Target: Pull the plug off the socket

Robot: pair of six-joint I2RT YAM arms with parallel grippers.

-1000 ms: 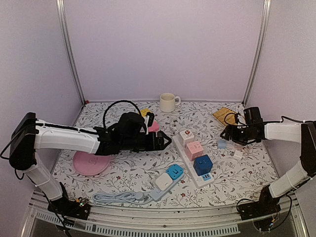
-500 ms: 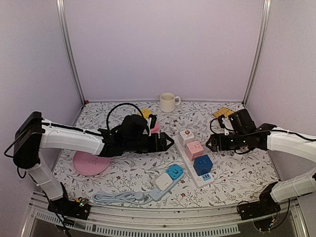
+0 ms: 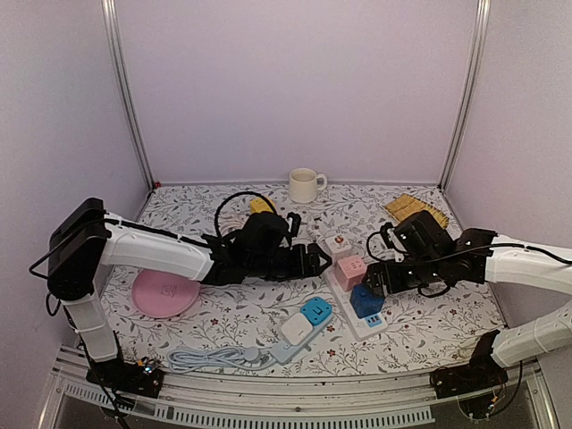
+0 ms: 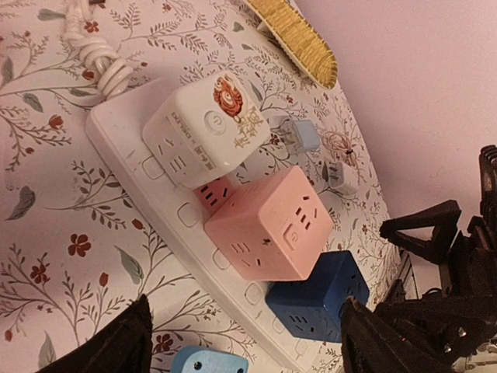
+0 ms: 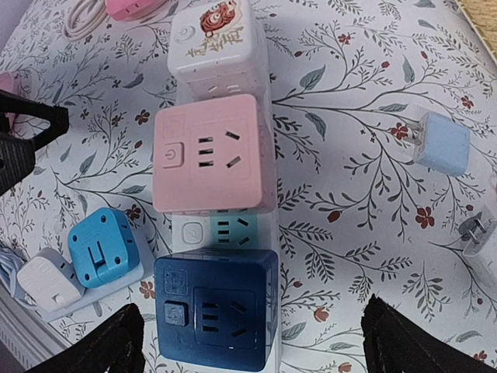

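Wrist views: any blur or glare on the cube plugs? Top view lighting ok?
Left wrist: pink cube sharp, no glare, frame tilted; right wrist: pink cube and blue cube crisp, right claw fingers dark silhouettes; top external: even diffuse light, only soft shadows on the table.

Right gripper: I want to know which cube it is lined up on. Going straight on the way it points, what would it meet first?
Probably the dark blue cube, which sits between the open fingers of the right gripper in its wrist view, nearer than the pink cube; depth is unclear.
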